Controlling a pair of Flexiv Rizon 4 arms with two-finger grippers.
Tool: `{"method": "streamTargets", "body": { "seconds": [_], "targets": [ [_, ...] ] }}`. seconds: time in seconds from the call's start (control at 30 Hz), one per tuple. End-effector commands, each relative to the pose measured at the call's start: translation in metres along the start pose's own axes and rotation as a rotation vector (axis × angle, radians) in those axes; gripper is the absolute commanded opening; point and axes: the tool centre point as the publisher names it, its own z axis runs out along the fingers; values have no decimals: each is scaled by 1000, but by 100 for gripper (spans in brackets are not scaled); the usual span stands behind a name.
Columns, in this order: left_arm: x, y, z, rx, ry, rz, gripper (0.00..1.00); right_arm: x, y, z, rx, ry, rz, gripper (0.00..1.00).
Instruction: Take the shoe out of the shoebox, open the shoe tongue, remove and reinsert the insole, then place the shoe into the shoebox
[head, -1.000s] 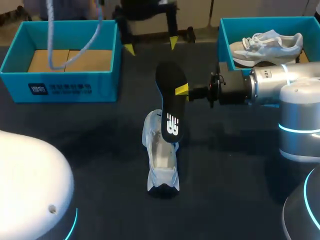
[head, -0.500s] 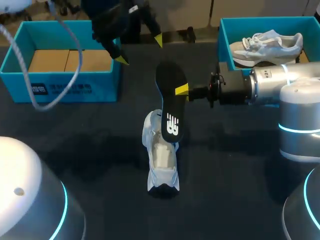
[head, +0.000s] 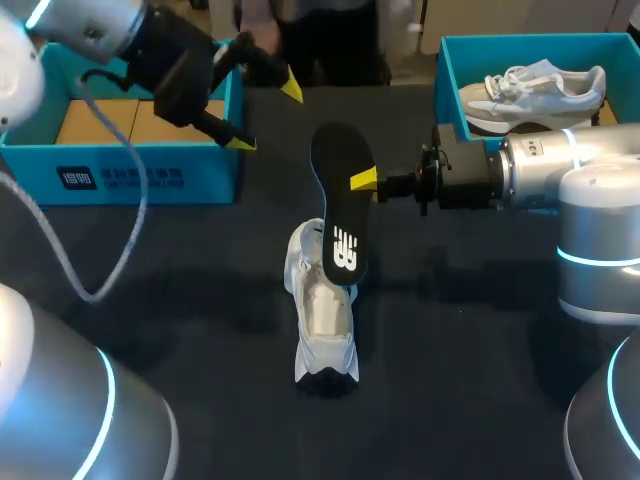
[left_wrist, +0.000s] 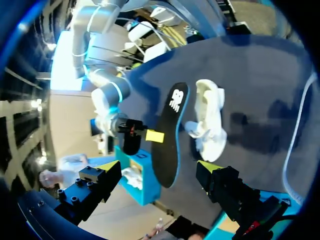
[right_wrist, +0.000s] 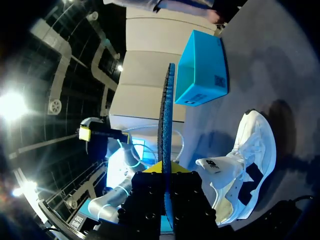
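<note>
Right claw (head: 363, 181) pinches insole (head: 338, 215) above shoe (head: 322, 322), dark table (head: 470, 360).

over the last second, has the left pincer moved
Yes. The left pincer has shifted left and toward the near side, closing on the right wall of the left blue shoebox.

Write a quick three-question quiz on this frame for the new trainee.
1. True or false: the black insole lies flat inside the white shoe on the table.
2. The right arm's fingers are shut on: A the shoe's tongue, B the insole, C nothing.
3. Fill in: the left arm's fingers, near the blue shoebox, stand ____ and hold nothing.

Key: 1 false; 2 B; 3 open.
</note>
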Motion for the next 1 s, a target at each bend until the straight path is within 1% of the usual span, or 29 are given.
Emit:
{"method": "streamTargets", "body": {
  "seconds": [0.03, 0.2, 0.23, 0.27, 0.33, 0.37, 0.4, 0.43, 0.83, 0.9, 0.97, 1.0],
  "targets": [
    [5, -2, 2, -4, -234, 3, 100, 0, -1, 1, -2, -1, 0, 0],
    [5, -2, 2, -4, -234, 3, 100, 0, -1, 1, -2, -1, 0, 0],
    [11, 1, 8, -9, -239, -37, 100, 0, -1, 1, -2, -1, 0, 0],
    [17, 2, 14, -5, -282, -34, 100, 0, -1, 1, -2, -1, 0, 0],
    [29, 5, 21, -16, -313, -62, 100, 0, -1, 1, -2, -1, 0, 0],
    [34, 5, 24, -12, -327, -42, 100, 0, -1, 1, -2, -1, 0, 0],
    [38, 6, 26, 25, -319, -53, 100, 0, -1, 1, -2, -1, 0, 0],
    [42, 7, 26, 28, -335, -36, 100, 0, -1, 1, -2, -1, 0, 0],
    [42, 7, 26, 28, -335, -36, 100, 0, -1, 1, -2, -1, 0, 0],
    [42, 9, 38, -17, -335, -25, 100, 0, -1, 1, -2, -1, 0, 0],
    [42, 10, 42, -30, -328, -10, 100, 0, -1, 1, -2, -1, 0, 0],
    [40, 9, 50, -44, -345, 27, 100, 0, -1, 1, -2, -1, 0, 0]
  ]
}}
